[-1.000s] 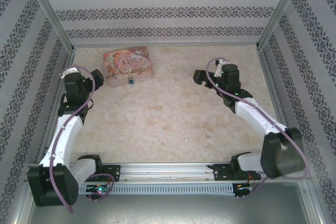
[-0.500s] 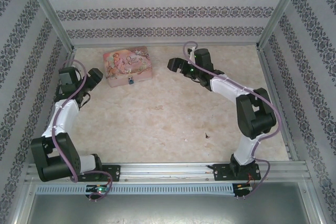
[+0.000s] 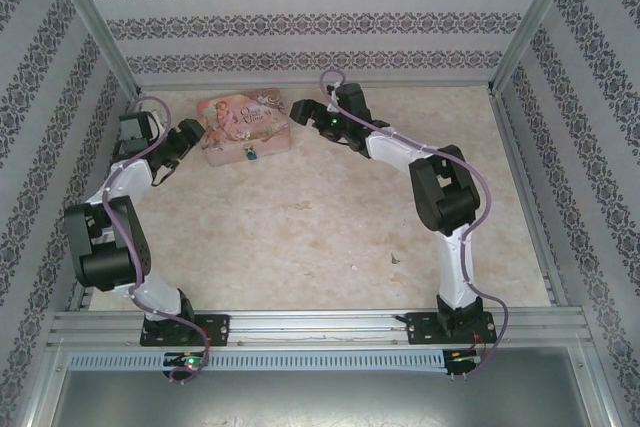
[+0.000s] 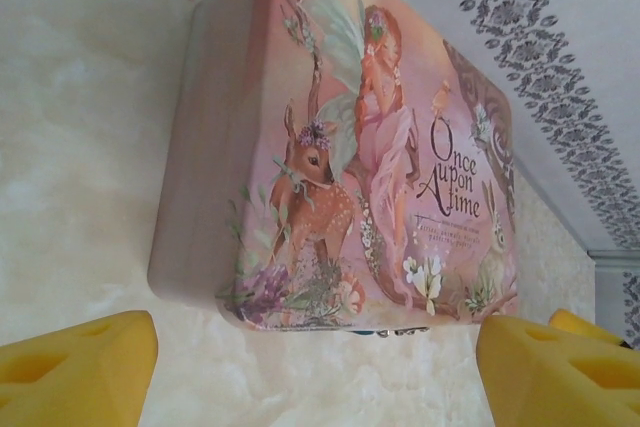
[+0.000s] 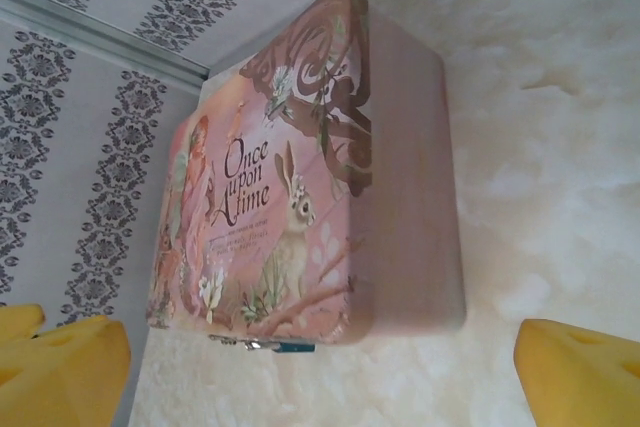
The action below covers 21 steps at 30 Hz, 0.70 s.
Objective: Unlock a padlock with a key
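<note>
- Plainly, the padlock sits at the middle of the near long side of the pink tin box, low down by the table (a teal speck with a glint of silver, too small to read its keyhole or shackle).
- The box's long axis runs left to right, and one gripper stands off each short end. The padlock therefore lies sideways and nearward from both, not straight ahead of either.
- The left gripper has its yellow fingers spread wide with nothing between them. It is near the box's left end and apart from it.
- The right gripper is likewise spread wide and empty, just off the box's right end.
- From above, neither arm looks clearly nearer to the padlock, and I cannot tell which has the shorter reach.
- My judgement is that the coming move is for both grippers to close in on the box's left and right ends, because those are the sides they are nearing.
</note>
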Each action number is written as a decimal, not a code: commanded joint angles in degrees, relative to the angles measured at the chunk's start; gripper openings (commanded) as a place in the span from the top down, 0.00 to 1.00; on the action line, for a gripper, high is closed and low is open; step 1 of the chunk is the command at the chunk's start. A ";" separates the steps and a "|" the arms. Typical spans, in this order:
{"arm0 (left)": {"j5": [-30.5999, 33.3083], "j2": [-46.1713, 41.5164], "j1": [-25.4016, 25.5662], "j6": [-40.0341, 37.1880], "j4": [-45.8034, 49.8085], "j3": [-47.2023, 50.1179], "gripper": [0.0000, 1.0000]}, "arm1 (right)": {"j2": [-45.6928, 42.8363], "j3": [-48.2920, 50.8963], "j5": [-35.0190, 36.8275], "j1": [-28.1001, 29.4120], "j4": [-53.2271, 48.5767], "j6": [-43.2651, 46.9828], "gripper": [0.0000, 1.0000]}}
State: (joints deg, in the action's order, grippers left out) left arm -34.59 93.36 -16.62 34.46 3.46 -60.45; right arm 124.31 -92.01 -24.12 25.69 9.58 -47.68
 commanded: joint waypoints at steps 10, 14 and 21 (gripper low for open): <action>-4.65 6.19 -0.61 -3.15 -1.04 -4.53 0.17 | 7.35 -10.60 0.17 2.03 -3.60 -1.37 0.02; -5.83 8.93 -0.60 -3.08 -1.10 -6.52 0.18 | 9.63 -13.93 0.39 2.67 -4.86 -1.53 0.02; -6.02 12.08 -0.58 -2.29 -1.93 -8.65 0.18 | 13.67 -20.50 0.39 3.33 -7.34 -1.56 0.02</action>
State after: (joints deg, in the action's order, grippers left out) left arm -39.27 104.60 -16.62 32.82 3.38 -67.18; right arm 136.27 -109.16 -23.88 28.40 3.99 -48.58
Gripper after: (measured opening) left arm 0.822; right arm 0.985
